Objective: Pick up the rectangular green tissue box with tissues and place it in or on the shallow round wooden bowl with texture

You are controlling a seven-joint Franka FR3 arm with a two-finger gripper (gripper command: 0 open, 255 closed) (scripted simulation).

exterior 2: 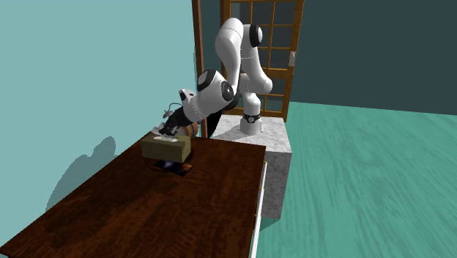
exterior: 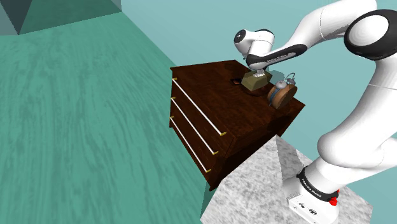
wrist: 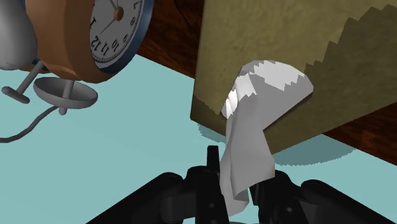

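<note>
In the shoulder view one white arm (exterior: 356, 130) reaches from its one marbled stand (exterior: 267, 184) to one dark wooden dresser (exterior: 222, 130) with three drawers, each with one pale handle; on its tabletop (exterior: 203, 75) stand one olive tissue box (exterior: 253, 82), one round alarm clock (exterior: 281, 94) just beside the box on the stand's side, and one dark shallow bowl (exterior: 236, 81), whose edge peeks out at the box's other side; the claw (exterior: 258, 72) sits right over the box. In the second exterior view the tissue box (exterior 2: 167, 149) is over the bowl (exterior 2: 176, 168) — resting on it or hanging just above, I cannot tell — with the claw (exterior 2: 171, 135) at its top; one wooden door (exterior 2: 272, 44) with glass panes stands behind the stand. In the wrist view the two black fingers (wrist: 213, 167) stand close together, clenched on the one white tissue (wrist: 254, 137) that rises from the box's slot — so the claw (wrist: 234, 181) grasps the tissue box (wrist: 286, 57) by that tissue; the alarm clock (wrist: 108, 32), with a white dial and grey metal bells, is near the box.
</note>
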